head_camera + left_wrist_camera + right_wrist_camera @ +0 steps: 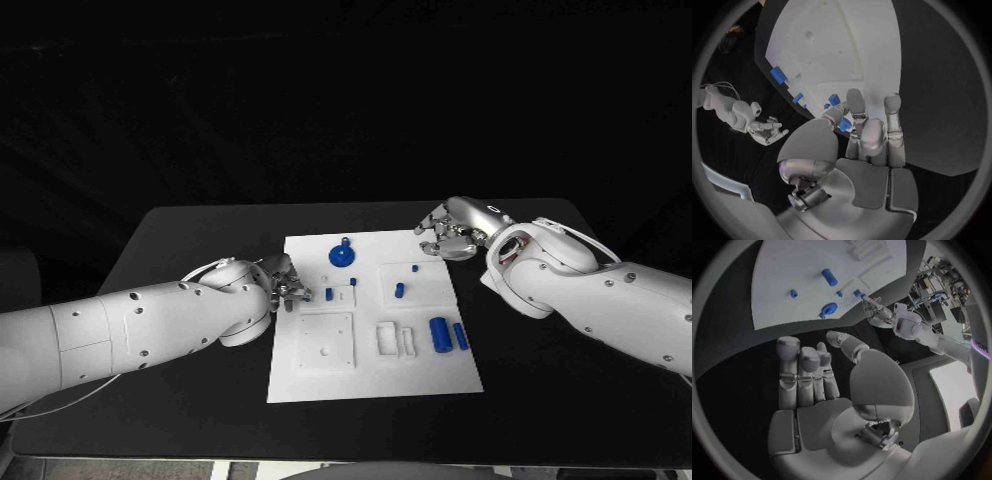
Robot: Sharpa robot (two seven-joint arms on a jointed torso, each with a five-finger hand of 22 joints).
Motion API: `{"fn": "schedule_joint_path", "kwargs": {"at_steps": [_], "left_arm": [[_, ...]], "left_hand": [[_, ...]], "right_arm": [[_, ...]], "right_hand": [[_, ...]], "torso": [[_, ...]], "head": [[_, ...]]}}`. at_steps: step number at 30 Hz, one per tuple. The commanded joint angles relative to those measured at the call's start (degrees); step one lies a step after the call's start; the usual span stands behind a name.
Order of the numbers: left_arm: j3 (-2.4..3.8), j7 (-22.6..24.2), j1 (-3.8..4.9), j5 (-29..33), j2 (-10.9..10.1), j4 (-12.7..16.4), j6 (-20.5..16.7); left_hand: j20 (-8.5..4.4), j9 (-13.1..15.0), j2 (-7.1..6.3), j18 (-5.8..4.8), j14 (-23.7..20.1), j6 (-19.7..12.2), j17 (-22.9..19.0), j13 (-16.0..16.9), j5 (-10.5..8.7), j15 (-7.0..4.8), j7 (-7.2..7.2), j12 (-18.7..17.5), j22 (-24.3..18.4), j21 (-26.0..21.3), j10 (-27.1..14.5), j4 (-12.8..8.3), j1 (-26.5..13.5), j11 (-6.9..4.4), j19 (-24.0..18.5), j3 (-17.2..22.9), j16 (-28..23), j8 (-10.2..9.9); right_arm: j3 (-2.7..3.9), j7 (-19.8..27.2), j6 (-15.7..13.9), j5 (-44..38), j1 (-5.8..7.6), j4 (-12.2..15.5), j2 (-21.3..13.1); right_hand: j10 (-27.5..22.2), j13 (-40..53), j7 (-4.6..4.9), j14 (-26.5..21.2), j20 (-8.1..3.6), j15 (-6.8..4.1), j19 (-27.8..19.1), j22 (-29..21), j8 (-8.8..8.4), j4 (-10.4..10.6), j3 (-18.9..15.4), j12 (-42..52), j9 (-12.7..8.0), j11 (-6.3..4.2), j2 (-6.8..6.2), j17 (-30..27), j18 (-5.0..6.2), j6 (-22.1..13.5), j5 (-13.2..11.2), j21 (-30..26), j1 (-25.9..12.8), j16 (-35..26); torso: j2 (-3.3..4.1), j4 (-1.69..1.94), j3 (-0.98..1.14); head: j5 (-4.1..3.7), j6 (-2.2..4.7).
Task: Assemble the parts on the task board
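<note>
The white task board (325,370) lies in the middle of the black table. On it are a round blue part (342,255), small blue pegs (330,294) and two blue cylinders (440,335) near its right edge. My left hand (281,283) hovers at the board's left edge with its fingers stretched toward the pegs (834,100) and nothing plainly in its grasp; a blue part (844,124) shows partly behind its thumb. My right hand (451,230) hangs over the board's far right corner, empty, with the thumb apart from the fingers. The round part (828,309) lies beyond the right hand's fingertips (804,357).
Black table top (188,230) surrounds the board on all sides. The board holds raised white fixtures: a square plate (326,342) near its left front and a small frame (389,338) beside the cylinders.
</note>
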Motion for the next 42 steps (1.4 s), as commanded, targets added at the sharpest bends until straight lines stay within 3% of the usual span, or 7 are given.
{"fn": "schedule_joint_path", "kwargs": {"at_steps": [1, 23, 42], "left_arm": [[-0.26, -0.44, -0.39, 0.33, -0.11, -0.21, -0.66], [-0.24, 0.31, -0.39, 0.35, 0.93, -0.25, -1.16], [-0.24, -0.93, -0.39, 0.25, 2.24, -1.59, 3.15]], "left_hand": [[0.42, 0.03, 0.22, 1.12, -0.01, 18.42, -0.09, 0.02, 0.1, -0.06, -7.66, 0.16, 1.1, 0.32, 2.19, 0.29, 0.91, -0.91, 0.19, 0.17, 0.09, 0.3], [0.8, 0.02, 0.1, 1.51, -0.03, 18.41, -0.3, -0.04, -0.23, -0.05, -7.66, 0.15, 1.09, 0.34, 2.18, 0.64, 1.14, -0.91, 0.19, 0.08, 0.03, 0.25], [1.13, -0.13, 0.05, 1.76, -0.07, 18.37, -0.7, -0.2, -0.82, 0.06, -7.59, -0.01, 1.08, 0.24, 2.19, 1.06, 1.5, -0.85, 0.06, -0.19, -0.2, -0.02]], "right_arm": [[0.04, 0.4, 0.62, -0.13, -0.07, 0.01, 0.02], [0.04, 0.44, 0.72, -0.12, -0.29, -0.08, 0.13], [0.04, 0.42, 1.0, -0.05, -0.42, -0.11, 0.18]], "right_hand": [[-0.43, -0.05, 0.06, -0.37, 0.02, 0.15, -0.32, 3.78, -0.09, 0.03, 0.31, -0.29, -0.05, 0.04, 0.01, -0.05, 1.07, 0.48, 0.28, 0.03, -0.41, -0.31], [-0.42, -0.03, 0.08, -0.36, 0.02, 0.15, -0.36, 3.77, -0.11, -0.06, 0.41, -0.29, -0.06, 0.04, 0.09, -0.02, 1.08, 0.43, 0.4, 0.1, -0.45, -0.3], [-0.42, -0.03, 0.08, -0.36, 0.02, 0.15, -0.36, 3.77, -0.11, -0.06, 0.41, -0.29, -0.06, 0.04, 0.09, -0.02, 1.08, 0.43, 0.4, 0.1, -0.45, -0.3]], "torso": [[0.04, -0.04, 0.05], [0.01, -0.02, 0.03], [0.0, -0.03, 0.05]], "head": [[-0.03, -0.03], [-0.25, -0.11], [-0.29, -0.12]]}}
